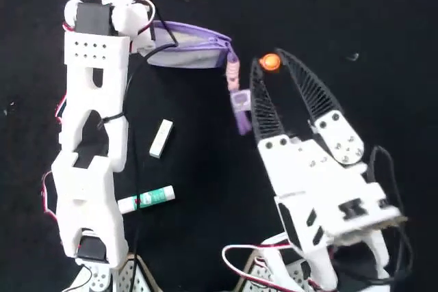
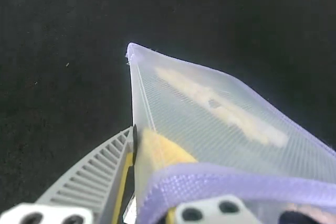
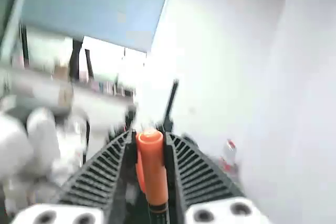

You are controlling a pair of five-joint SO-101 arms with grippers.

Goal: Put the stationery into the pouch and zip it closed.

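**Pouch pinched, marker gripped**

The left gripper is clamped on the pouch near the table's far edge. Its wrist view adds pale shapes behind the mesh. The right gripper squeezes an orange marker. The high view adds an eraser and a glue stick toward the near-left corner.

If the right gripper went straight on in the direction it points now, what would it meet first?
Probably nothing near. The right gripper, shut on the orange pen, points over the table toward a far wall. The pouch lies off to one side, though depth is unclear.
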